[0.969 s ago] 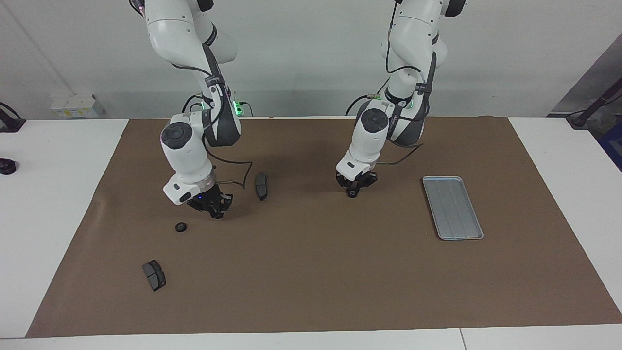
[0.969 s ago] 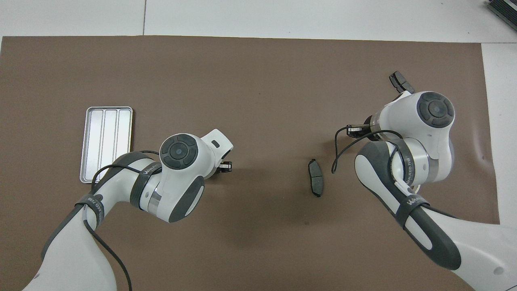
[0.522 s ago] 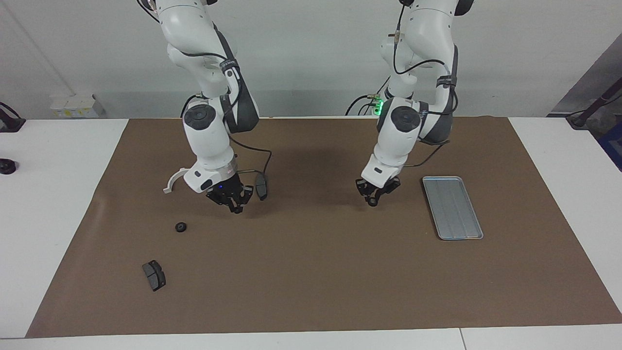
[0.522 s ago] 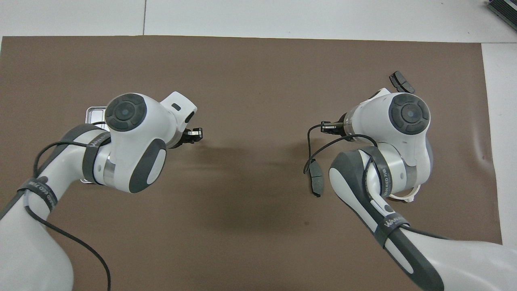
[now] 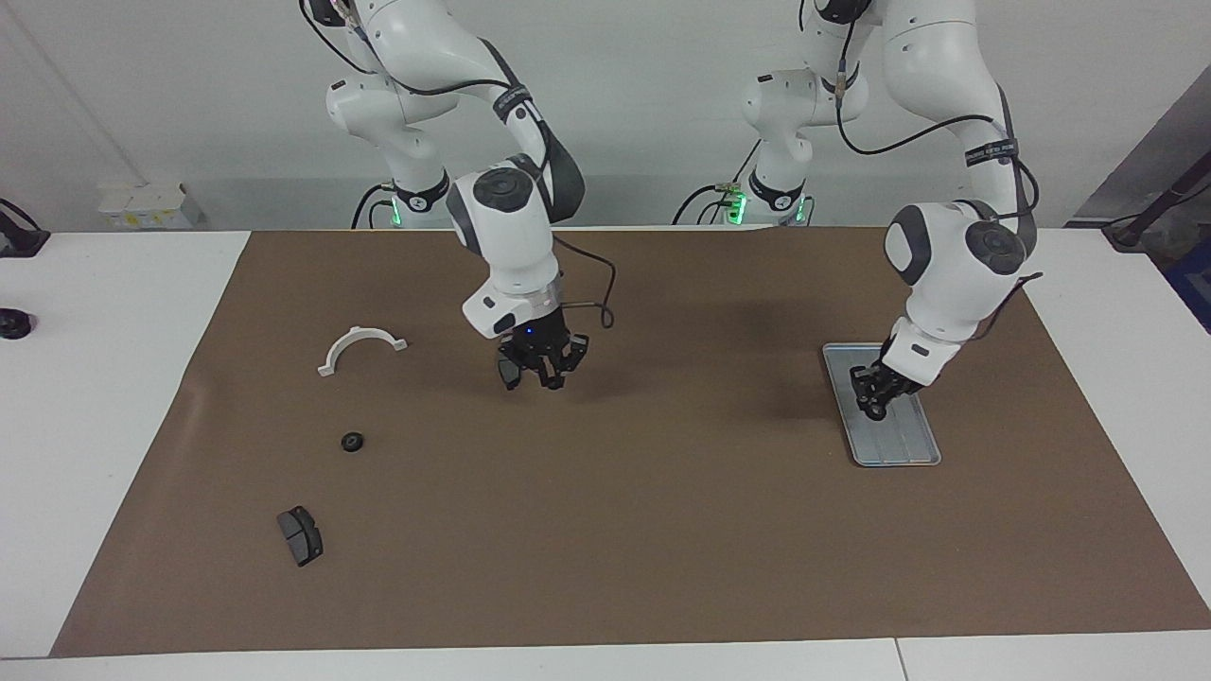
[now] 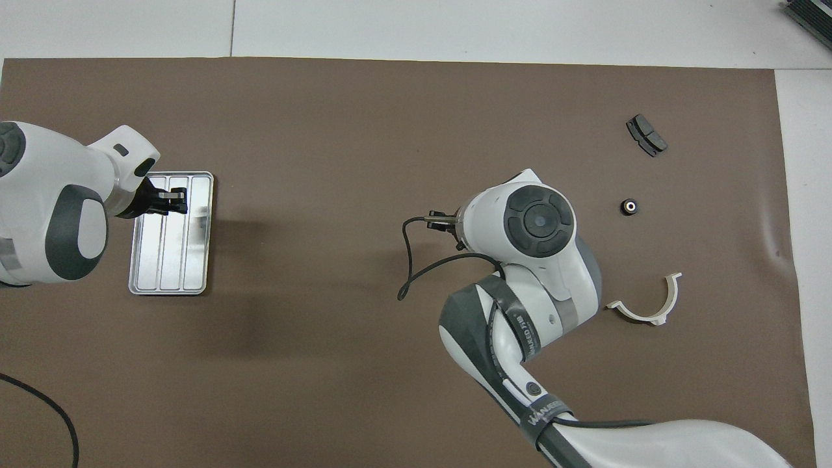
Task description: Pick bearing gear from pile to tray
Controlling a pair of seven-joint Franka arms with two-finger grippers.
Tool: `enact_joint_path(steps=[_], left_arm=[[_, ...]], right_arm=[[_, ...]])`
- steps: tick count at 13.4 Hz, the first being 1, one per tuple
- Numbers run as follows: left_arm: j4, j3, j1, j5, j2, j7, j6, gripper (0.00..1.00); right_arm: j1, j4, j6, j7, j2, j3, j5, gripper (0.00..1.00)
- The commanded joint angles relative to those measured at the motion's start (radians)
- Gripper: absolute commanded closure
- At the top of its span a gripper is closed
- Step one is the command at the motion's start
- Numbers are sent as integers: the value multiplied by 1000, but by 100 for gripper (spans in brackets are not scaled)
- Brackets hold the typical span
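Observation:
The silver tray [image 5: 903,445] [image 6: 166,260] lies toward the left arm's end of the brown mat. My left gripper [image 5: 874,405] [image 6: 173,201] hangs low over the tray's part farther from the robots, shut on a small black piece that looks like a bearing gear. Another black bearing gear [image 5: 352,442] [image 6: 628,207] lies loose on the mat toward the right arm's end. My right gripper [image 5: 543,376] is shut on something small, well above the mat beside a dark brake pad [image 5: 509,373]. In the overhead view the right wrist hides that pad.
A white half-ring bracket [image 5: 360,345] [image 6: 650,307] lies nearer the robots than the loose gear. A second brake pad [image 5: 300,535] [image 6: 646,134] lies farther from the robots than it. A black cable [image 6: 416,273] loops off the right wrist.
Both arms have swung toward the left arm's end. The left gripper went from mid-mat to over the tray. The right gripper left the loose gear's side, uncovering the bracket.

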Motion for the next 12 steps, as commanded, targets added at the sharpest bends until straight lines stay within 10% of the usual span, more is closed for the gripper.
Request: enact_joint_path(steps=[1, 6, 8, 9, 12], left_arm=[[-90, -12, 40, -3, -46, 67, 17, 93], [-170, -12, 74, -3, -67, 154, 72, 66], [-167, -10, 74, -3, -67, 174, 74, 10], [-156, -12, 74, -3, -63, 177, 75, 0], [-117, -14, 62, -5, -47, 164, 97, 0]], right_arm=[[72, 158, -23, 111, 114, -2, 9, 100], [209, 359, -26, 286, 311, -2, -26, 100], [232, 352, -9, 290, 323, -2, -39, 100], [238, 338, -6, 290, 323, -2, -46, 95], [249, 294, -5, 290, 317, -2, -81, 86]])
